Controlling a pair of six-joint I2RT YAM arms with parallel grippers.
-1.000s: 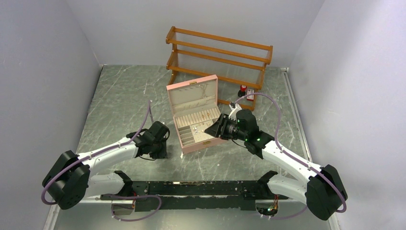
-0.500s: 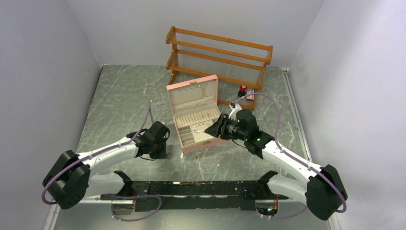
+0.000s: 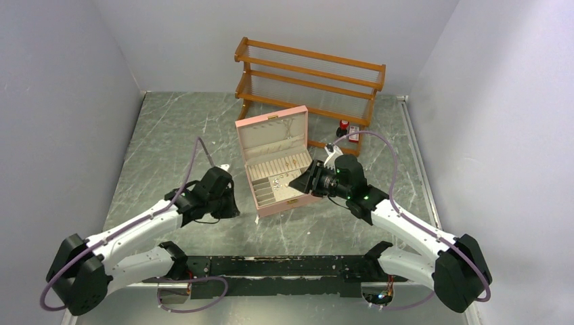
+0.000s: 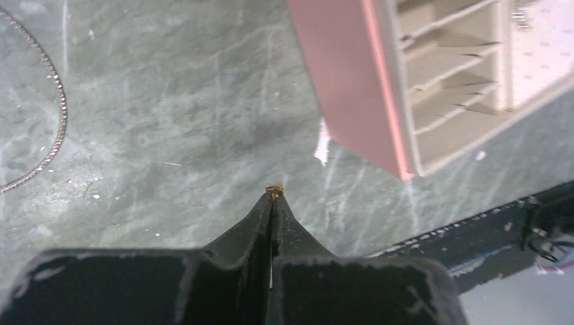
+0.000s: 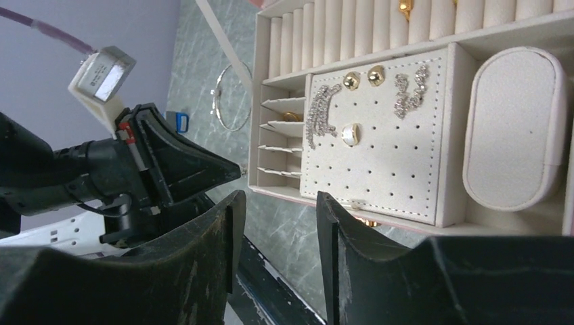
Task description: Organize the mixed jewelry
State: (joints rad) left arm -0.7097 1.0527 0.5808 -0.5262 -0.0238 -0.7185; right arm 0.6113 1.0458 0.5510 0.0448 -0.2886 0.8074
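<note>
Left gripper (image 4: pixel 273 200) has its jaws pinched tight on a tiny gold piece (image 4: pixel 273 190), at 8 o'clock from the pink box (image 4: pixel 352 101). Chain (image 4: pixel 63 112) lies on the table at the gripper's 10 o'clock. Right gripper (image 5: pixel 274 217), jaws half apart and empty, sits at the box's 3 o'clock edge, facing earrings (image 5: pixel 318 115) inside

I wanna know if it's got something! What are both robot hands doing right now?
Left gripper: shut on a tiny gold piece.
Right gripper: open, holding nothing.
</note>
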